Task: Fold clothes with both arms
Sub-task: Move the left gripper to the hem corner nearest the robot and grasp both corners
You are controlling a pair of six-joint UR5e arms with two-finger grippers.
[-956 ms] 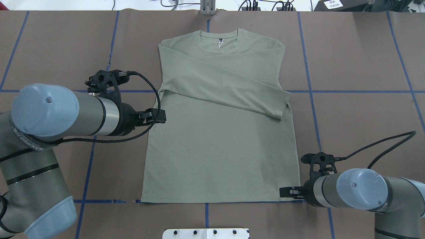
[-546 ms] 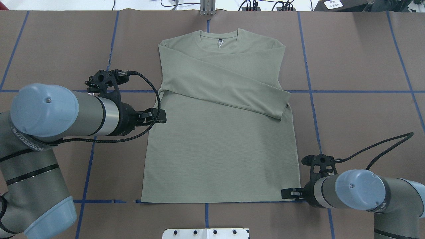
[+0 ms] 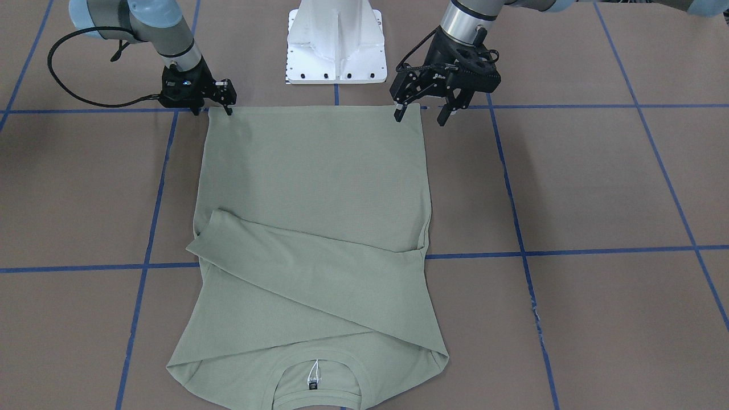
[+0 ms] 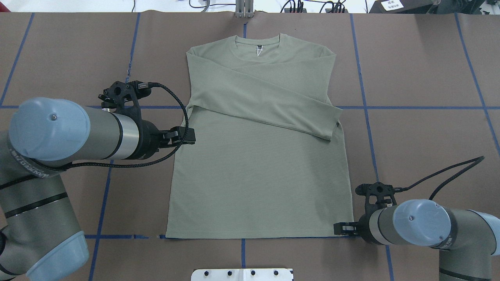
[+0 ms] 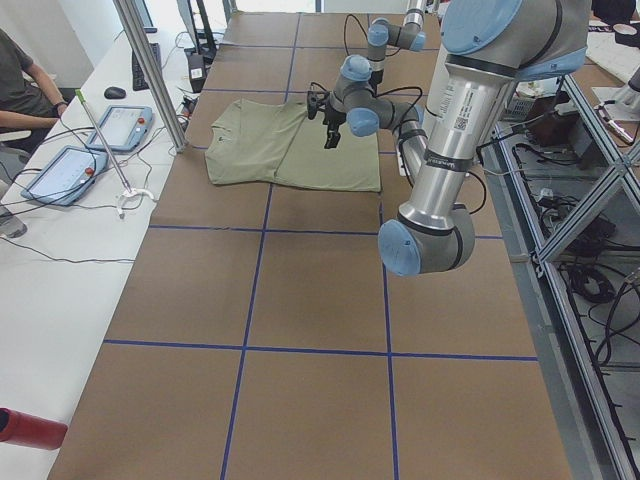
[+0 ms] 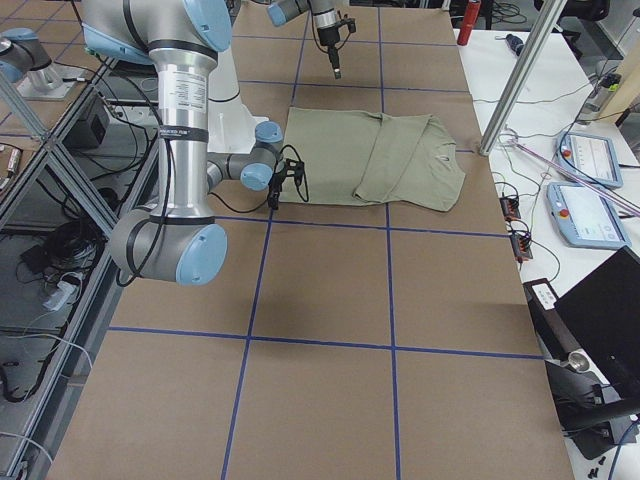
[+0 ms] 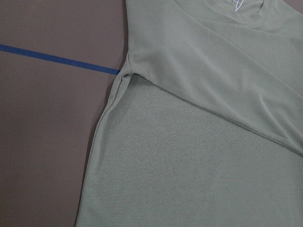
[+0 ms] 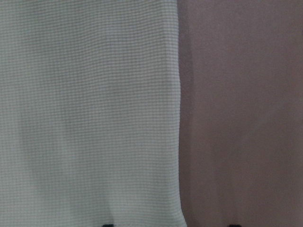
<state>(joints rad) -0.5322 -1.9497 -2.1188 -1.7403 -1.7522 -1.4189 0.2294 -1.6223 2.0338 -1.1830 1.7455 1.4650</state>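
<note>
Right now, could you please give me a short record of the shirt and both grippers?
Garment: sage-green long-sleeved shirt, flat on the brown table, collar away from robot
Sleeves: folded across the chest
Left gripper: open, raised above shirt's left side
Right gripper: open, low at hem corner, straddling side edge

The shirt (image 4: 258, 175) is matt, fine-ribbed knit cloth; the table covering (image 4: 429, 58) looks like matt brown paper, perhaps.
</note>
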